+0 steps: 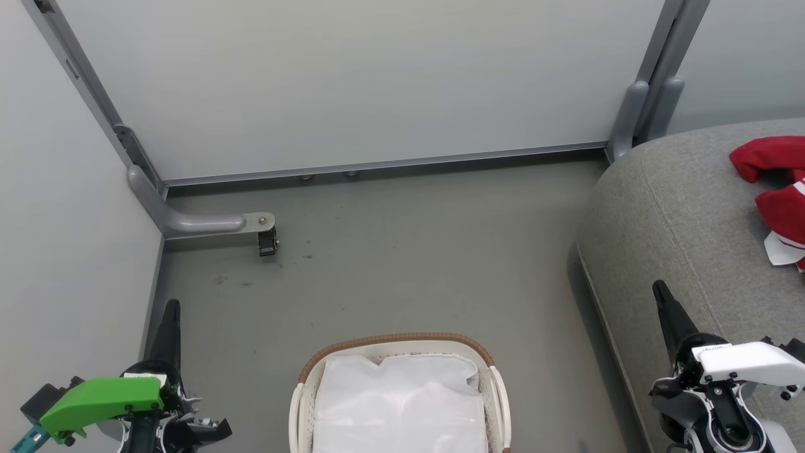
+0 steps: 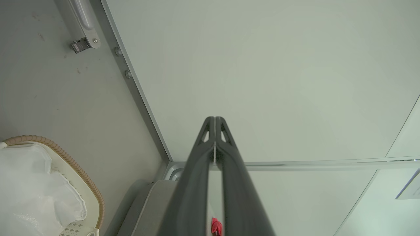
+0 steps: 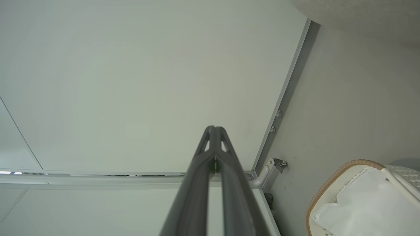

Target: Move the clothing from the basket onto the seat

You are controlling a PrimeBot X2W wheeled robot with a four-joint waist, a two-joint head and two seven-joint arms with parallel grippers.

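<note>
The red clothing (image 1: 777, 198) with white trim lies crumpled on the grey seat (image 1: 679, 220) at the right edge of the head view. The white basket (image 1: 302, 402) with its brown rim stands on the floor at bottom centre, holding just a plain white liner cloth (image 1: 399, 406). My left gripper (image 1: 171, 308) is at the lower left, left of the basket, shut and empty; its fingertips (image 2: 215, 119) meet in the left wrist view. My right gripper (image 1: 659, 288) rises at the lower right beside the seat's front edge, shut and empty, tips (image 3: 214, 128) together.
Pale partition walls (image 1: 377, 82) close off the back and left. A grey metal foot with a caster (image 1: 267, 242) juts onto the floor at the back left. Open grey floor (image 1: 409, 264) lies between the basket and the back wall.
</note>
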